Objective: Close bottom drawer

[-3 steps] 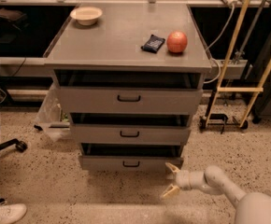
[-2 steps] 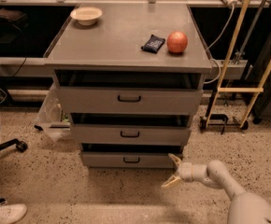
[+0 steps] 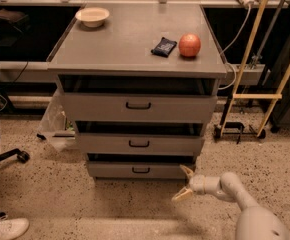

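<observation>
The bottom drawer [image 3: 141, 170] is the lowest of three in the grey cabinet [image 3: 135, 44]. Its plain grey front carries a small dark loop handle [image 3: 141, 170] and stands only slightly out, with a dark gap above it. My gripper [image 3: 184, 184] is low at the drawer's right front corner, its two pale fingers [image 3: 181, 195] spread apart and empty. The upper finger touches or nearly touches the drawer front's right end. My grey arm [image 3: 235, 191] reaches in from the lower right.
The middle drawer [image 3: 139, 144] and top drawer [image 3: 138, 105] stand slightly open. On the cabinet top lie a bowl [image 3: 92, 16], a dark packet [image 3: 163, 46] and a red apple [image 3: 189, 45]. A plastic bag [image 3: 55, 124] sits left, wooden poles [image 3: 247, 59] right, a shoe [image 3: 5, 229] at lower left.
The bottom drawer has slid inward toward the cabinet. My gripper has moved forward with it, staying at the drawer's right front corner.
</observation>
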Available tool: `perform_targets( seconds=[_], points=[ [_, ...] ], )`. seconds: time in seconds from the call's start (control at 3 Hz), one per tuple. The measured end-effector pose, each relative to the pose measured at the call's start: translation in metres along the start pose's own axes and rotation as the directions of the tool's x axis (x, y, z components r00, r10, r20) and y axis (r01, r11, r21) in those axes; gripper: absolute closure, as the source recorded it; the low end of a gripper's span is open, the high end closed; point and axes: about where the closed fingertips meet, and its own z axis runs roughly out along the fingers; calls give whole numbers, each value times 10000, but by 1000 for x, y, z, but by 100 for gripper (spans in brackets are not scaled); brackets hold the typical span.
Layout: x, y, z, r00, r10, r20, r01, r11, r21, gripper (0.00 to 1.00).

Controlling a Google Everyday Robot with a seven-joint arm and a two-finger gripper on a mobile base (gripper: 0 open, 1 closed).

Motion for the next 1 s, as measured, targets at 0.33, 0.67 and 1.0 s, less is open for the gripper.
perform_targets(
  seconds=[0.33, 0.67, 1.0],
  points=[
    [25, -16, 15, 9983, 542, -227, -542, 9985, 12, 0],
    [43, -30, 22, 9935, 934, -645, -924, 9956, 182, 0],
    [43, -30, 22, 9935, 934, -646, -924, 9956, 182, 0]
  ],
)
